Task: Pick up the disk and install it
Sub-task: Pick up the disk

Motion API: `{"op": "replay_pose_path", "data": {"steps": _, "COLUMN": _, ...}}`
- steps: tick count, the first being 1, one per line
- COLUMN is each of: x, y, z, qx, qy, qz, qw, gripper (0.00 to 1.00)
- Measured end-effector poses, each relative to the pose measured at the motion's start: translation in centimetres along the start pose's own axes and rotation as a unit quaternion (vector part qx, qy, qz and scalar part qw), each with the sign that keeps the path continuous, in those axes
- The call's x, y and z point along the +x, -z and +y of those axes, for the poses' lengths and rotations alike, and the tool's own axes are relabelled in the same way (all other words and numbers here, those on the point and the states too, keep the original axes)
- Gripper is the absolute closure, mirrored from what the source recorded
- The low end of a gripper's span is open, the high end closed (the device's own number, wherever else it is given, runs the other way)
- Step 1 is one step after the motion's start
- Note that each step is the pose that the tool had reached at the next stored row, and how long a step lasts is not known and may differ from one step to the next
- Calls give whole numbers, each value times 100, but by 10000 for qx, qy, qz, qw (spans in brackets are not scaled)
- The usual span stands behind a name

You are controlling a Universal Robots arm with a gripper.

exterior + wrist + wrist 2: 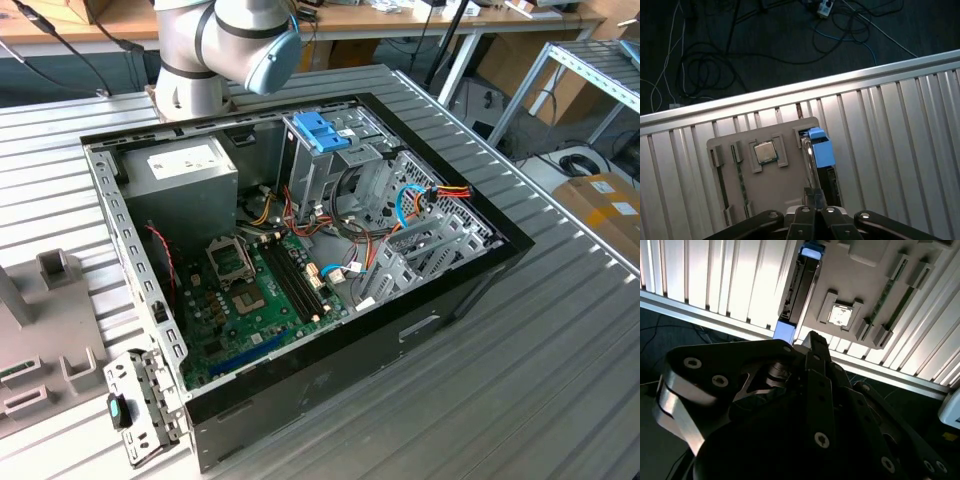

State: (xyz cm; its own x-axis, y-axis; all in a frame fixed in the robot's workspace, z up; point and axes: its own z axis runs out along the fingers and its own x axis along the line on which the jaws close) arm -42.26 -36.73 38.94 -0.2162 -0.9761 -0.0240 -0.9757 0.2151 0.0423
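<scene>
The disk (821, 150), a dark slab framed in bright blue plastic, is standing on its long edge in a slot at the rim of a grey holding tray (775, 187), just beside the seat where a square processor chip (765, 151) is lying; a thin green memory stick (739, 180) is sitting in a groove further across the same tray; standing the disk upright is probably meant to offer its flat faces to a grip from above. The gripper (813, 194) is hanging over the disk's near end, apart from it as far as I can judge, with its jaws drawn together and grasping nothing. The tray is resting on a ribbed metal table (890, 130), close to its edge, with loose cables (715, 65) trailing across the dark floor beyond. The first wrist view is looking down on the disk's narrow upper edge; the second wrist view is giving its long dark flank with blue at each end; the exterior view is supplying the likely destination: an open computer case (330, 385) is lying on its side, presumably so its inside is reachable from above, with an upright metal cage (330, 170) topped by a light blue tab (322, 128), and the robot arm (225, 45) is rising behind it.
</scene>
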Motion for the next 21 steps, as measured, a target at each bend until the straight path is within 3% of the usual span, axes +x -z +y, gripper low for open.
{"op": "replay_pose_path", "data": {"steps": 4, "x": 0, "y": 0, "z": 0, "qx": 0, "qy": 3, "qz": 0, "qw": 10000, "gripper": 83}}
{"op": "replay_pose_path", "data": {"steps": 8, "x": 0, "y": 0, "z": 0, "qx": 0, "qy": 5, "qz": 0, "qw": 10000, "gripper": 64}}
{"op": "replay_pose_path", "data": {"steps": 15, "x": 0, "y": 0, "z": 0, "qx": -1, "qy": 9, "qz": 1, "qw": 10000, "gripper": 63}}
{"op": "replay_pose_path", "data": {"steps": 17, "x": 0, "y": 0, "z": 0, "qx": 0, "qy": 10, "qz": 1, "qw": 10000, "gripper": 51}}
{"op": "replay_pose_path", "data": {"steps": 19, "x": 0, "y": 0, "z": 0, "qx": 0, "qy": 11, "qz": 1, "qw": 10000, "gripper": 51}}
{"op": "replay_pose_path", "data": {"steps": 20, "x": 0, "y": 0, "z": 0, "qx": 0, "qy": 12, "qz": 1, "qw": 10000, "gripper": 44}}
{"op": "replay_pose_path", "data": {"steps": 21, "x": 0, "y": 0, "z": 0, "qx": 0, "qy": 12, "qz": 1, "qw": 10000, "gripper": 44}}
